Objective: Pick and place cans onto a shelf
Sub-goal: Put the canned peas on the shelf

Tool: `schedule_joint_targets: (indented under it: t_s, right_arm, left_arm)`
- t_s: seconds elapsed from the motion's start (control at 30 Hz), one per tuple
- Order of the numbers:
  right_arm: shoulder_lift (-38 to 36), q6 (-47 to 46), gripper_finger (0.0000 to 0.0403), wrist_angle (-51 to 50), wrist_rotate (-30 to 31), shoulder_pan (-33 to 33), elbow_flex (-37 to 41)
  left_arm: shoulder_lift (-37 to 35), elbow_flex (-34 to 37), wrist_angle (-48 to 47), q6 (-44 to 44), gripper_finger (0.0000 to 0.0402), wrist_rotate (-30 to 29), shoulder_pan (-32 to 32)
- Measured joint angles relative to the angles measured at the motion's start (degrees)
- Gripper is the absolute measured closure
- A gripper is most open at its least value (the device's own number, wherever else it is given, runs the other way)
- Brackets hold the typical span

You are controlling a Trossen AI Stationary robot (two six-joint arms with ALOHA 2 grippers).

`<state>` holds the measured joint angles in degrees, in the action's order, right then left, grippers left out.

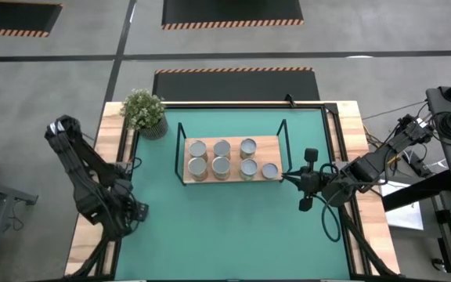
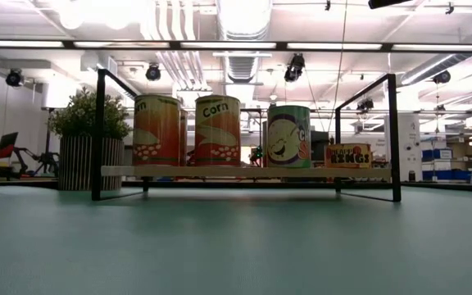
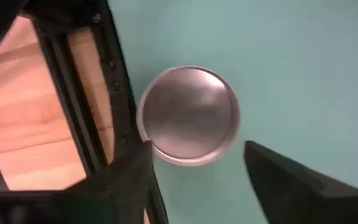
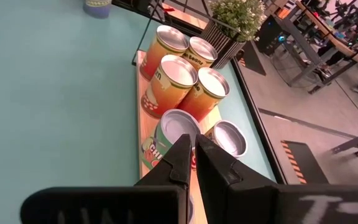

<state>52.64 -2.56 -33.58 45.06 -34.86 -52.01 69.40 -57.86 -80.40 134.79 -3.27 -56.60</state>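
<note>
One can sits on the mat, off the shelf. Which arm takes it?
Left. The left gripper, open, hangs right over that can; the right gripper is shut, far off by the shelf.

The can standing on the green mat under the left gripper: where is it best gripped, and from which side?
Across its side wall, from straight above: the can stands upright, round top facing the open left gripper. Right gripper waits beside the shelf.

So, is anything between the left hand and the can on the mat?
Nothing visible. The can stands on the green mat straight ahead of the left hand, fingers open, with only a black rail beside it. The right hand waits, shut, off the shelf at its right end.
</note>
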Motion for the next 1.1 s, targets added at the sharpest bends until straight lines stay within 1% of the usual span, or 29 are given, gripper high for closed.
schedule_joint_targets:
  t_s: [0.13, 0.23, 0.3, 0.4, 0.57, 0.83, 1.0, 1.1]
  right_arm:
    - [0.0, 0.0, 0.0390, 0.0, 0.0, 0.0, 0.0]
    - [0.0, 0.0, 0.0390, 0.0, 0.0, 0.0, 0.0]
    - [0.0, 0.0, 0.0390, 0.0, 0.0, 0.0, 0.0]
    - [0.0, 0.0, 0.0390, 0.0, 0.0, 0.0, 0.0]
    - [0.0, 0.0, 0.0390, 0.0, 0.0, 0.0, 0.0]
    - [0.0, 0.0, 0.0390, 0.0, 0.0, 0.0, 0.0]
    - [0.0, 0.0, 0.0390, 0.0, 0.0, 0.0, 0.0]
    - [0.0, 0.0, 0.0390, 0.0, 0.0, 0.0, 0.1]
  left_arm:
    - [0.9, 1.1, 0.0, 0.8, 0.0088, 0.3, 0.0]
    - [1.5, 1.1, 0.0, 0.8, 0.0043, 0.3, 0.0]
    - [1.9, 1.1, -0.1, 0.7, 0.0022, 0.3, 0.0]
    - [2.7, 1.2, -0.1, 0.6, 0.0006, 0.3, 0.0]
    - [3.6, 2.4, 0.0, 0.6, 0.0006, -0.1, 0.0]
    - [3.9, 6.7, 4.3, 0.7, 0.0028, -1.1, 0.0]
    - [5.0, 7.4, 5.7, 0.7, 0.0052, -1.2, 0.0]
    - [6.0, 7.1, 5.8, 0.7, 0.0076, -1.2, 0.0]
